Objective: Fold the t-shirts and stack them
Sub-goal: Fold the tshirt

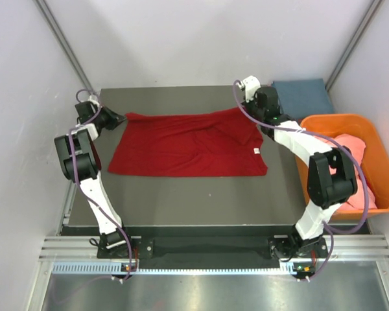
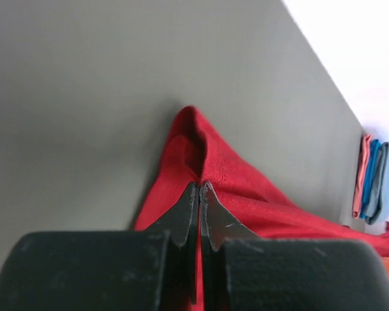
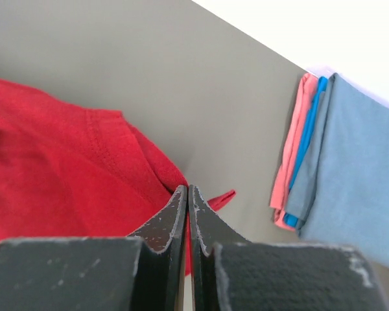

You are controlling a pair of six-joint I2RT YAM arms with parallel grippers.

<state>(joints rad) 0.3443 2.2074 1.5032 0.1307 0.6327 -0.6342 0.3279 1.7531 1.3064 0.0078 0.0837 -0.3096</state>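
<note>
A soft, rumpled deep red t-shirt (image 1: 188, 144) lies spread on the flat grey table (image 1: 181, 201). The left claw (image 2: 200, 193) and right claw (image 3: 188, 194) are each closed on a far corner. Just beside the right claw lies a folded stack (image 3: 350, 168) of pink and blue shirts. A glossy orange tub (image 1: 330, 120) holds a salmon-pink shirt (image 1: 350, 146).

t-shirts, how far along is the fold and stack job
Done: a folded stack sits at the far right, grey-blue on top with blue and salmon edges below. In hand: the red t-shirt lies spread on the table, with the left gripper and right gripper each shut on a far corner. Left: fold it, stack it, then the pink cloth in the orange tub.
</note>
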